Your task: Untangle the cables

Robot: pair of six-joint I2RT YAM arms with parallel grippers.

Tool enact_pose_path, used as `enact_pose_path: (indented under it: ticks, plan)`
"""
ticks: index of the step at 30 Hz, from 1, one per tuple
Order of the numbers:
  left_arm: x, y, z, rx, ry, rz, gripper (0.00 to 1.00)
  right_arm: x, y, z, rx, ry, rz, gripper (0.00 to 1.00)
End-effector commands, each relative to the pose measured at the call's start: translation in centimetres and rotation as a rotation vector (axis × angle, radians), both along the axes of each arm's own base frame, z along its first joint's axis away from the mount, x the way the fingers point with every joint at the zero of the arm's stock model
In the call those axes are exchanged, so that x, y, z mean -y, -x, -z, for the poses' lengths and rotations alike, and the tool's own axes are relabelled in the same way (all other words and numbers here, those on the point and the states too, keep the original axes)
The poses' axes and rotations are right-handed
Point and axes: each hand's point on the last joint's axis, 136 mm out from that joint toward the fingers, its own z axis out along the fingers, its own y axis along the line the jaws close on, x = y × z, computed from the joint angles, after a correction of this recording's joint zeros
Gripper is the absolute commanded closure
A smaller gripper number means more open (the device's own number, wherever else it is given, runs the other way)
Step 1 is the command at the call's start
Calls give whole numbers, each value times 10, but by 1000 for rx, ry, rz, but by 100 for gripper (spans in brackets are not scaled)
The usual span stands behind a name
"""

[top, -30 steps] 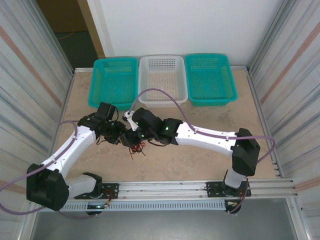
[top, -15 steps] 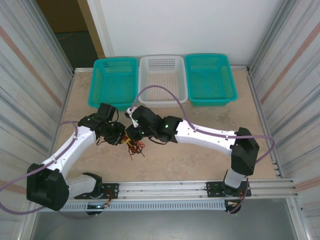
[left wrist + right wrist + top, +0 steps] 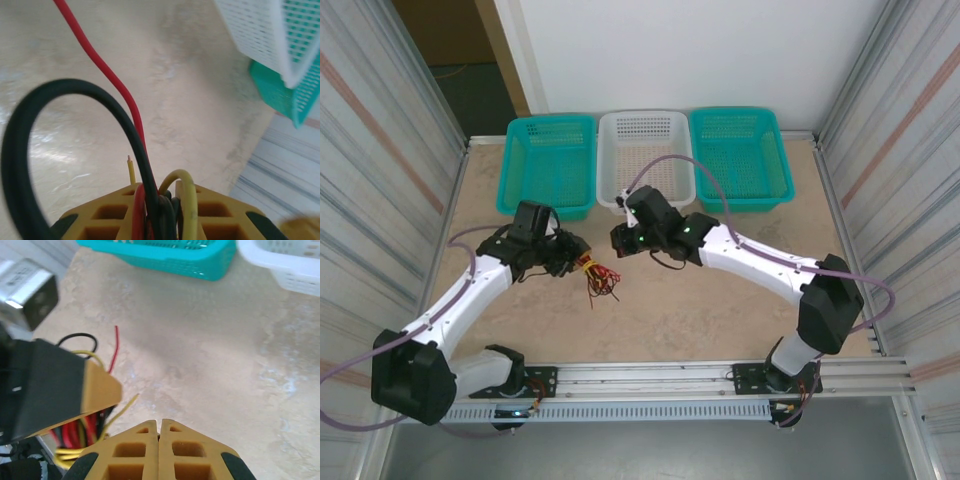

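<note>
**Hazards.** The counter [image 3: 740, 310] carries a white basket [image 3: 645, 160] between two teal baskets [image 3: 548, 165] along its far edge, well apart from the work. The cables [image 3: 600, 282] hang as one red, black and yellow bundle from the left gripper [image 3: 578, 262], left of centre, with their loose ends trailing toward the near side.

- All strands appear clamped together, so pulling on a single wire would probably tighten the tangle or drag the whole bundle out of the grip.
- If the right gripper [image 3: 617, 240], just beside the bundle on its far right, advances with its jaws shut, it would push the wires aside and not catch one.
- The strands are thin, so a poor pinch is likely to slip.

**Jaws, left.** In the left wrist view, the left gripper [image 3: 160, 195] is clamped on the bundle. A black loop [image 3: 30, 115], a red wire [image 3: 95, 55] and a yellow wire [image 3: 186, 190] emerge from between its pads.

**Jaws, right.** In the right wrist view, the right gripper [image 3: 160, 427] has its pads pressed together. No wire is visible between them. A yellow strand end [image 3: 131, 401] lies just beside them, and contact cannot be confirmed.
</note>
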Motion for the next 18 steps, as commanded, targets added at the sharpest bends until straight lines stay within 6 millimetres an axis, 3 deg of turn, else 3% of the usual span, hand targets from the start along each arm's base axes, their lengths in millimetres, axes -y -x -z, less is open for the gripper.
enact_pose_path:
  ticks: [1,2,4,5,7,9,12,18]
  plan:
    - [20,-5,-38,169,110,111,100,17,-1,-4,-23,2,38,100]
    - [23,-6,-42,183,127,126,100,18,0,-7,-18,-1,34,94]
    - [25,-6,-44,188,135,136,100,18,5,-19,-4,-33,19,65]
    - [25,-6,-43,189,132,137,100,18,7,-25,3,-51,11,58]
    - [26,-6,-44,203,133,148,100,18,13,-38,14,-87,-10,33]
    - [29,-7,-50,235,148,173,100,18,20,-47,17,-111,-32,23]
    - [30,-8,-55,273,150,189,100,18,28,-56,3,-144,-53,22]
    - [37,-8,-66,321,182,230,100,18,25,-52,-44,-179,-33,33]
